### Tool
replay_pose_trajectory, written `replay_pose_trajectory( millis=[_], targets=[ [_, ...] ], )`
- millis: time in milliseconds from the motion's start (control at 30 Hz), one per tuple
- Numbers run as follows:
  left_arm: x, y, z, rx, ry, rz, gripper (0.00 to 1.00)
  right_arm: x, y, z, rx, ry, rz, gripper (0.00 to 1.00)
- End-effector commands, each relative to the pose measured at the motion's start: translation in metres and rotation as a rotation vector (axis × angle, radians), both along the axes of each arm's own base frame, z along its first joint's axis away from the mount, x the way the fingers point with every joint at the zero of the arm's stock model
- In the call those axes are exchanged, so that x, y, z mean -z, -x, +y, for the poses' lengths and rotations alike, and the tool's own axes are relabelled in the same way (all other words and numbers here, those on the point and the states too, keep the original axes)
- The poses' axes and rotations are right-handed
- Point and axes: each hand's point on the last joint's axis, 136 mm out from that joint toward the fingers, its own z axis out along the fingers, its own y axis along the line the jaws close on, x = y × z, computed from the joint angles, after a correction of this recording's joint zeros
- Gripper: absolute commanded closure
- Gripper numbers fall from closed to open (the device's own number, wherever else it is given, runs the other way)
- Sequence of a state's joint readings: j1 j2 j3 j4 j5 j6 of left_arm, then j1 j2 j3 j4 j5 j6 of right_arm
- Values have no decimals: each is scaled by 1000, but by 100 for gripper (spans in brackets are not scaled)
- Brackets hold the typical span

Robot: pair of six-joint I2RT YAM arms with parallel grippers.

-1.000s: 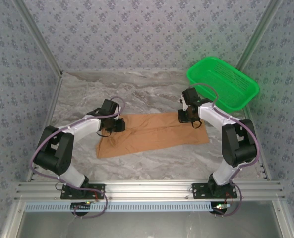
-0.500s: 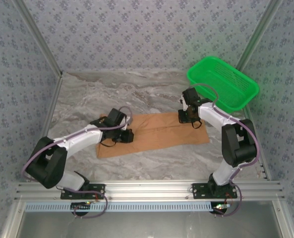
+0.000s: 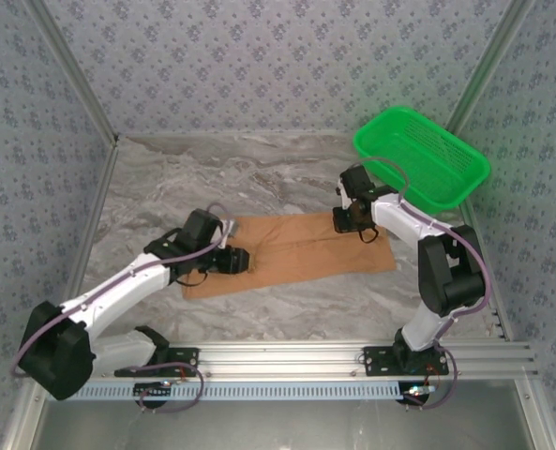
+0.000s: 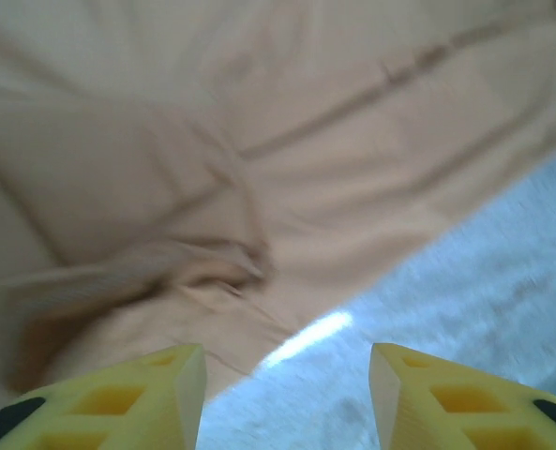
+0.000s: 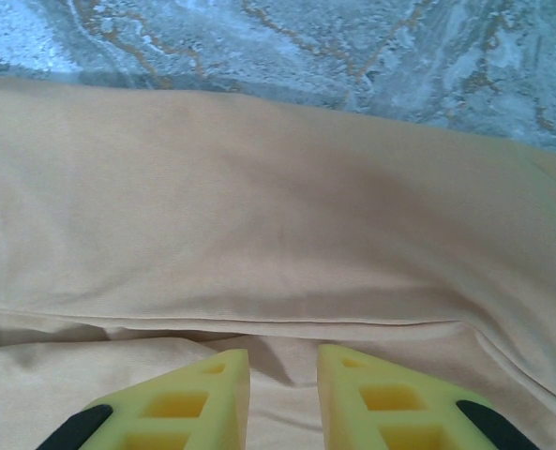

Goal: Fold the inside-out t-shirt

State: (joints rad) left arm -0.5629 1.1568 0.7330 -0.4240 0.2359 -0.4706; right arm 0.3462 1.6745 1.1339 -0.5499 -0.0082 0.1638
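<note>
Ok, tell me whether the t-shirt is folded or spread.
Folded lengthwise: the t-shirt lies as a flat narrow band on the table, no sleeves spread out.

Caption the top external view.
Left tool open over one end of the t-shirt, right tool on its far corner near the green basket.

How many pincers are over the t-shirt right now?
2. The left pincer hangs over the left end of the t-shirt; the right pincer at its far right corner.

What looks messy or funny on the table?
Only the t-shirt: near its left end the cloth is bunched into a rumpled ridge, just ahead of the open left tool. Nothing is spilled or broken.
</note>
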Motion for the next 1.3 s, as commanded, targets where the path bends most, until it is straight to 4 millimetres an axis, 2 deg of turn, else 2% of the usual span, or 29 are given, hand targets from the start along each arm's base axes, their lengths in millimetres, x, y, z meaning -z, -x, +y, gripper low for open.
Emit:
replay_pose_trajectory(
  millis=[0,67,200,267,400,500,567,633,767,833,967,1033,1100,1167,1267],
  targets=[
    [19,-21,43,-212,-97,40,49,-10,-2,3,-22,16,-22,72],
    [31,-22,49,-228,-108,86,48,-10,-1,3,-22,19,-20,72],
    [47,-18,43,-199,-115,149,47,-10,-1,3,-23,17,-20,72],
    [53,-15,40,-175,-123,175,49,-10,-1,4,-24,16,-22,72],
    [58,3,33,-127,-120,221,69,-8,0,4,-26,21,-16,73],
    [58,23,25,-80,-112,240,83,-6,2,4,-28,20,-9,73],
    [60,39,21,-55,-110,263,89,-6,3,4,-27,15,-6,73],
    [68,52,22,-52,-113,302,89,-5,2,5,-27,14,-8,73],
    [77,68,26,-45,-136,349,83,-4,1,6,-30,19,-10,73],
    [73,66,26,-40,-139,332,78,-5,2,7,-33,20,-11,72],
    [43,43,16,-31,-85,200,62,-12,4,10,-45,14,-27,73],
    [30,32,11,-39,-57,143,58,-18,10,25,-97,-28,-44,73],
    [24,22,14,-61,-69,107,56,-26,24,56,-198,-112,-52,71],
    [26,18,20,-90,-95,109,55,-32,47,98,-307,-209,-64,68],
    [39,22,25,-102,-113,174,55,-34,76,152,-383,-370,-66,65]
  ],
)
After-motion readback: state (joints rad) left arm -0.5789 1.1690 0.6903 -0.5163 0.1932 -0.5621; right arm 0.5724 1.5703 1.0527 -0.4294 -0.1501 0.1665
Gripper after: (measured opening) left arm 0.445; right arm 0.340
